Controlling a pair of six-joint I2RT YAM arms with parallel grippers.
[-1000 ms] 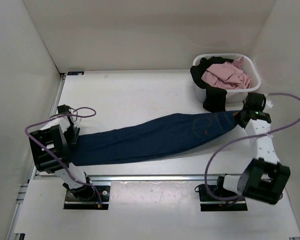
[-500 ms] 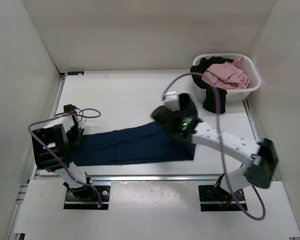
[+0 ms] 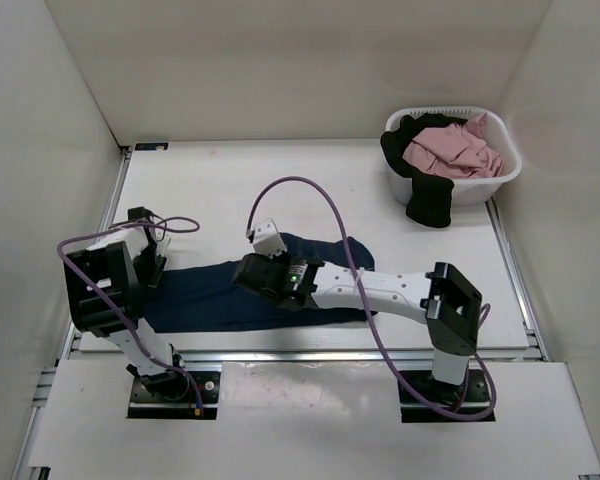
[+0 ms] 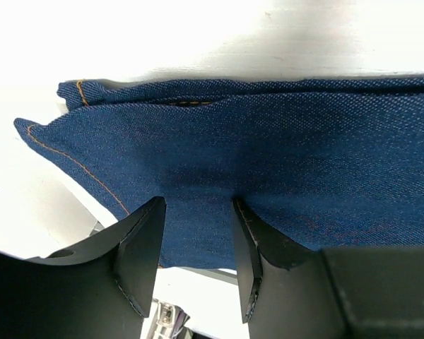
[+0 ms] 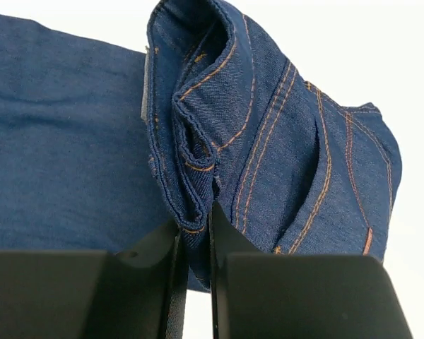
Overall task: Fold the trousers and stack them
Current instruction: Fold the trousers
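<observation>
The dark blue denim trousers [image 3: 205, 295] lie along the near part of the table, their right end doubled back over the legs. My right gripper [image 3: 260, 278] is over the middle of them, shut on a bunched fold of the waistband [image 5: 198, 148], which hangs between its jaws in the right wrist view [image 5: 196, 226]. At the left end, my left gripper [image 3: 150, 262] stands over the leg hems. In the left wrist view its jaws [image 4: 196, 205] are apart, tips resting on the flat denim [image 4: 268, 141], with nothing pinched between them.
A white laundry basket [image 3: 480, 112] stands at the back right with a pink garment [image 3: 450, 150] inside and a black garment [image 3: 430, 200] hanging over its front. A metal rail [image 3: 330, 352] runs along the near edge. White walls close in both sides.
My right gripper has carried the waist end leftward from the table's right side to the middle, doubling the trousers over themselves. The left gripper has stayed at the hems.
</observation>
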